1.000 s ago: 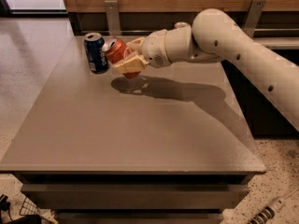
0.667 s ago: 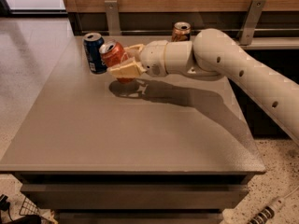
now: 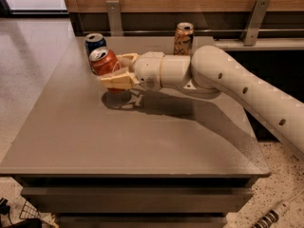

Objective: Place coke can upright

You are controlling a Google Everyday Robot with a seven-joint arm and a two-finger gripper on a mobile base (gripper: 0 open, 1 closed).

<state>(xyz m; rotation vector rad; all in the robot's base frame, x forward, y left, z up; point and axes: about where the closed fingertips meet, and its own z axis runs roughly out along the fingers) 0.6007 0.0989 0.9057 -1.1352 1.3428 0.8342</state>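
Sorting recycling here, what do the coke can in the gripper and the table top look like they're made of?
The coke can, held in the gripper over the table near its far edge, looks like thin aluminium: bare silver top, glossy red printed wall. The table looks like matte grey-brown laminate, perhaps: flat, soft shadows, only a dull sheen, so its material stays open.

Cream gripper point(image 3: 111, 70), jaws round red-orange coke can point(image 3: 101, 62); blue can point(image 3: 94, 42); tan-gold can point(image 3: 183, 40).
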